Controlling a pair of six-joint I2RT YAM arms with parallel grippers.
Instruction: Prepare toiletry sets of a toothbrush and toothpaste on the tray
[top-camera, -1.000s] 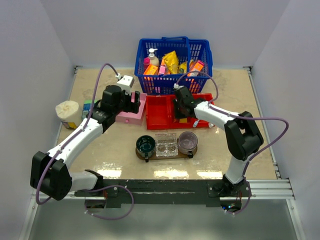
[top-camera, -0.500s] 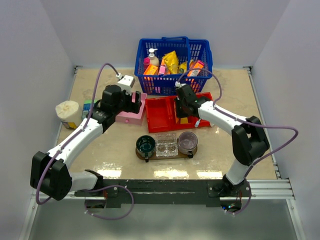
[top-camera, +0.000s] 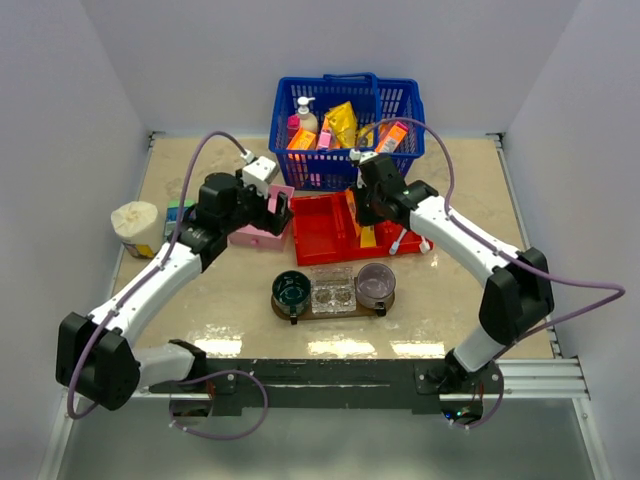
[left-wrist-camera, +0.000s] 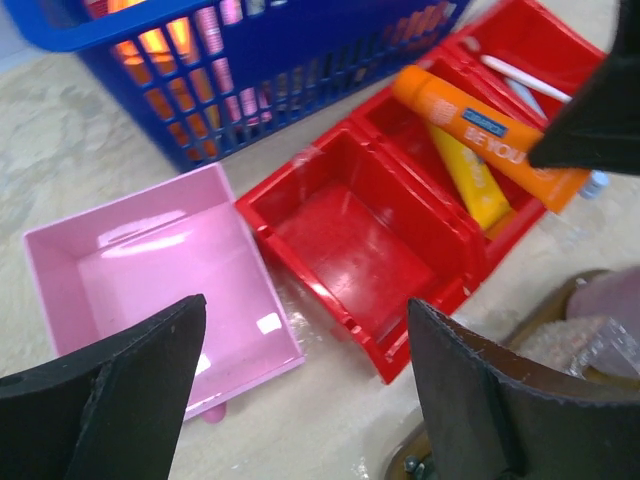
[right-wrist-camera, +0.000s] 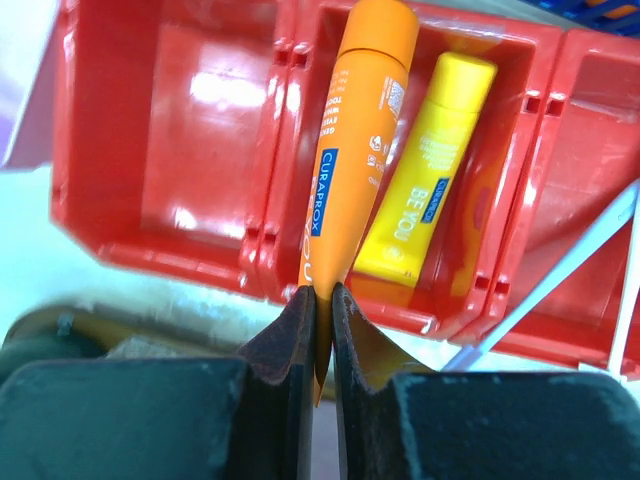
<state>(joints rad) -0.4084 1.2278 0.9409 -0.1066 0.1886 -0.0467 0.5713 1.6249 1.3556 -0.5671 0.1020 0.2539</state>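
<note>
Nearest the arm bases, on the near side of both grippers, lies the tray (top-camera: 340, 312), which carries a dark cup, a clear dish and a purplish cup. No brush or tube is on it. The right gripper (right-wrist-camera: 322, 300) is clamped on the flat crimped end of an orange toothpaste (right-wrist-camera: 350, 150). The tube's cap points away from the fingers, over the middle compartment of the red bin (right-wrist-camera: 180, 130). Directly beneath and just right of this held tube, a yellow toothpaste (right-wrist-camera: 425, 170) lies flat in the same compartment. Further to the gripper's right, a white toothbrush (right-wrist-camera: 556, 268) lies in the end compartment. The left gripper (left-wrist-camera: 300, 400) holds nothing, its fingers spread wide above the pink box (left-wrist-camera: 150, 290) and the bin's empty compartment. Beyond both grippers stands the blue basket (top-camera: 345, 130) of packets.
</note>
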